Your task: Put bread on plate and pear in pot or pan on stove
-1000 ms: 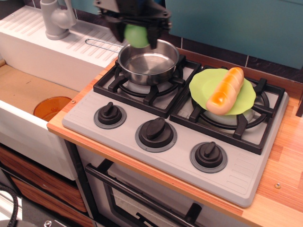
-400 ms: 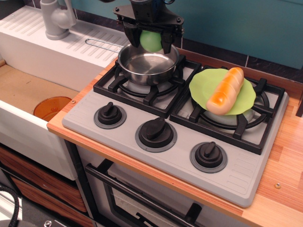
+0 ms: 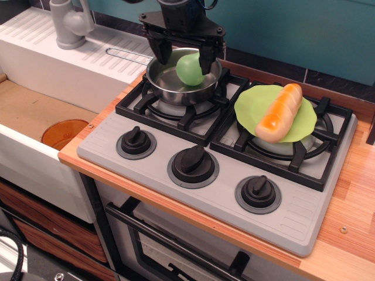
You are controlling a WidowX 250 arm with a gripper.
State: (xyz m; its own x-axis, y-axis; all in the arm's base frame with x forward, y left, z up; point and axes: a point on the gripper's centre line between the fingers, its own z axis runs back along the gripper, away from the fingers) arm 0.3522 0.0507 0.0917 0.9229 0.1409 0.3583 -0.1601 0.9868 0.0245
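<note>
Both items placed | pear (image 3: 190, 69) has dropped from the pincer (image 3: 180, 57) into the pot (image 3: 170, 88); pincer spread above it | bread (image 3: 280, 111) lies on plate (image 3: 249, 108), right of pot; task looks complete

Over the pot (image 3: 183, 79): taken up by the gripper (image 3: 183, 60), its fingers (image 3: 206, 60) spread either side of the pear (image 3: 190, 69) lying inside.
Right burner: covered by the plate (image 3: 251, 108) with the bread (image 3: 280, 111) on it; open air above.
Front of stove (image 3: 293, 219): three knobs (image 3: 193, 163) stand up; gaps between them.
Left: open sink holding an orange dish (image 3: 63, 132); faucet (image 3: 70, 23) at rear.
</note>
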